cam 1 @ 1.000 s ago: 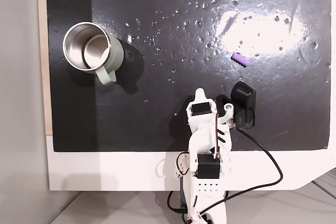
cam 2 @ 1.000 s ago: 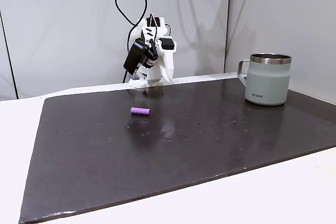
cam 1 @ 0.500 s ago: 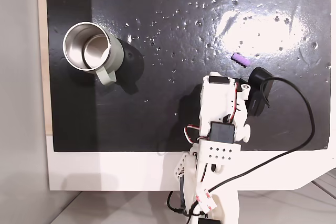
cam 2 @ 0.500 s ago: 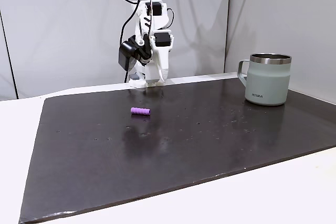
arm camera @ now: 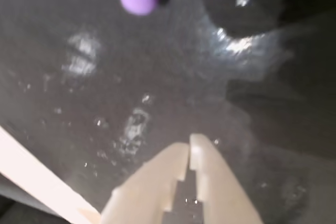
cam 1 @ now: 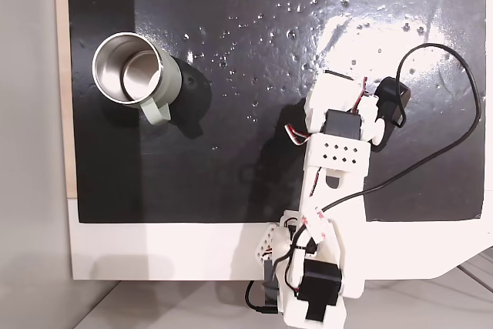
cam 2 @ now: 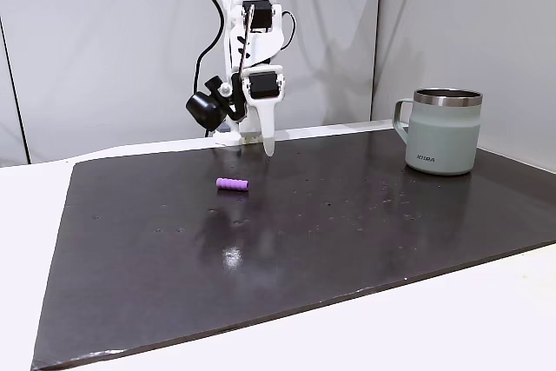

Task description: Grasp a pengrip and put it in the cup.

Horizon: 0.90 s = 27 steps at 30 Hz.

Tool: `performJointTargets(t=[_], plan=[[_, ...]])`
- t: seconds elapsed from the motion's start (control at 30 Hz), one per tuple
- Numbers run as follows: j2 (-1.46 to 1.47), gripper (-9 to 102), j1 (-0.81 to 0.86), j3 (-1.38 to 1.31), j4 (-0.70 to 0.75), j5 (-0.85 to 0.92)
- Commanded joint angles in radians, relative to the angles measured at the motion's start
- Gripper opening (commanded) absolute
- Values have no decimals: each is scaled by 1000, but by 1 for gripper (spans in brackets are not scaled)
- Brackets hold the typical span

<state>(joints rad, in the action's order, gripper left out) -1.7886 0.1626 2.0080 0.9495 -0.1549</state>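
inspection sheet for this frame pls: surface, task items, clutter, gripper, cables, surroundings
Surface: black glossy mat on a white table, speckled, with glare patches.
Job's things: tiny purple ribbed pengrip lying flat on the mat, untouched; pale grey-green steel-rimmed cup upright, nothing seen inside in the fixed view from above.
Clutter: nothing seen.
Gripper: gripper shut and empty, above the mat, short of the pengrip in the wrist view.
Cables: black cable looping from the wrist camera across the mat to the arm's base.
Surroundings: plain grey wall panels behind the table.
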Motion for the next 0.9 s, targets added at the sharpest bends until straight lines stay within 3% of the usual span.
performJointTargets(t=[0.0,0.2,0.43,0.87], plan=[[55,1,21,-117,25,-15],[144,11,74,-204,51,-9],[301,23,140,-436,193,2],[422,24,195,-500,250,64]])
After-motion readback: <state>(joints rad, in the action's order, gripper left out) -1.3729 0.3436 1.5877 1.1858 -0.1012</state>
